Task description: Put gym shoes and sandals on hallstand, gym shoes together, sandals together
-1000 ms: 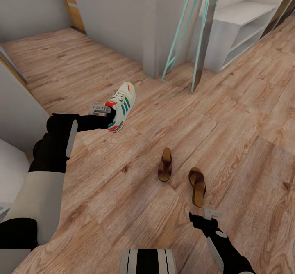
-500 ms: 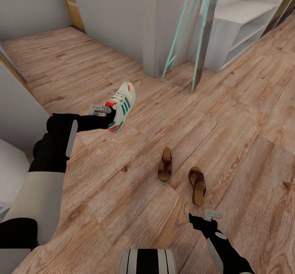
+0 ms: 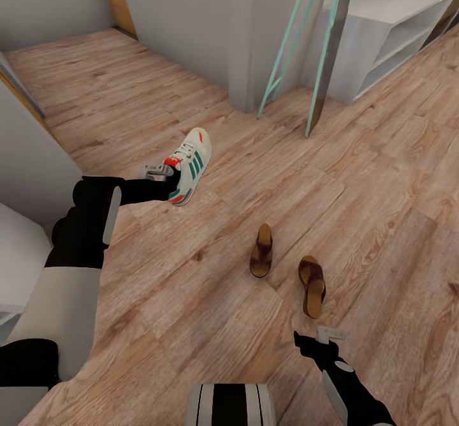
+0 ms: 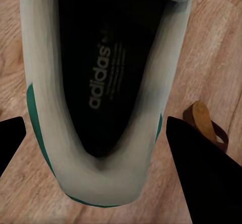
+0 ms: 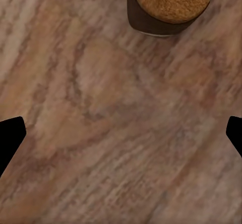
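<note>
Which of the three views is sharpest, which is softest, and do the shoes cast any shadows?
Head view: sharpest, flat even light, no clear shadow by the two dark-brown leather sandals. Left wrist view: the cream-white green-striped gym shoe is close and soft-edged. Right wrist view: the wood-grain plank floor is smeared.

I see the corridor floor [image 3: 357, 177] as light brown wood-grain planks running across the whole head view. Two dark-brown sandals lie flat on it, close together but apart: one sandal [image 3: 261, 250] nearer the middle, the other sandal [image 3: 312, 287] just beside it, closer to me. From my right wrist camera, the tan heel end of a sandal [image 5: 171, 2] rests on the planks. A pale shelf bench [image 3: 389, 37] stands on the floor far off.
</note>
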`<state>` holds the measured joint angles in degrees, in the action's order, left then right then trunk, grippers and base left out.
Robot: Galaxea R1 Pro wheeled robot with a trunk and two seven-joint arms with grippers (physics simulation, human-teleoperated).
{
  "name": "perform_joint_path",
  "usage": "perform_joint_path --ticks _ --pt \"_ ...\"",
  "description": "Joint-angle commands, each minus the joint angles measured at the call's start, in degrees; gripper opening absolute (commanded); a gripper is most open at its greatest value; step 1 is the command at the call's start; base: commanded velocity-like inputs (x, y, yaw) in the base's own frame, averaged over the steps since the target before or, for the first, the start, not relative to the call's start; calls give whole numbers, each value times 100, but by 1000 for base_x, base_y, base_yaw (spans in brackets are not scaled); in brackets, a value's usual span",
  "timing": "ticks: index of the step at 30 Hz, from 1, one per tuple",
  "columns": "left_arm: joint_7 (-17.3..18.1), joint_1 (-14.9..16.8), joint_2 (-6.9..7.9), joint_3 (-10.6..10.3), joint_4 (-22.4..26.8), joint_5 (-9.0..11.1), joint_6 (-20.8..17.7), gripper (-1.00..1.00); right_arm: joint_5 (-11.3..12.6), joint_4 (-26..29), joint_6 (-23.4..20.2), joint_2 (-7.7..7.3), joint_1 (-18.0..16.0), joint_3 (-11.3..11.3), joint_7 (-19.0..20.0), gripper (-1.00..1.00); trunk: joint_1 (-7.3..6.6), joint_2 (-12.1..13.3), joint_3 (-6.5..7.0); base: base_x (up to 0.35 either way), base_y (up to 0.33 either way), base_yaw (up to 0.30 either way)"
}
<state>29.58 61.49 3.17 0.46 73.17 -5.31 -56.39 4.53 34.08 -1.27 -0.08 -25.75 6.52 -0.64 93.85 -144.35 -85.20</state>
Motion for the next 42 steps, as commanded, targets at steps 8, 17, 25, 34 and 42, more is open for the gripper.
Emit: perform_joint_path --ticks 8,17,25,34,42 --pt "56 3 -1 6 4 -60 -13 -100 48 2 -13 0 0 -2 -7 100 -1 -1 -7 135 -63 6" --pt "56 3 -1 -1 4 -65 -12 -100 48 2 -13 0 0 -2 -7 100 -1 -1 -7 68 -23 0" --pt "56 3 -1 5 4 -73 -12 -100 48 8 -12 0 0 -2 -7 100 -1 -1 -7 19 -7 0" --pt "56 3 -1 4 2 -69 -6 -100 48 9 -13 0 0 -2 -7 100 -1 -1 -7 76 -35 0" --pt "56 3 -1 3 4 -76 -4 -100 48 18 -9 0 0 -2 -7 100 -1 -1 -7 37 -19 0"
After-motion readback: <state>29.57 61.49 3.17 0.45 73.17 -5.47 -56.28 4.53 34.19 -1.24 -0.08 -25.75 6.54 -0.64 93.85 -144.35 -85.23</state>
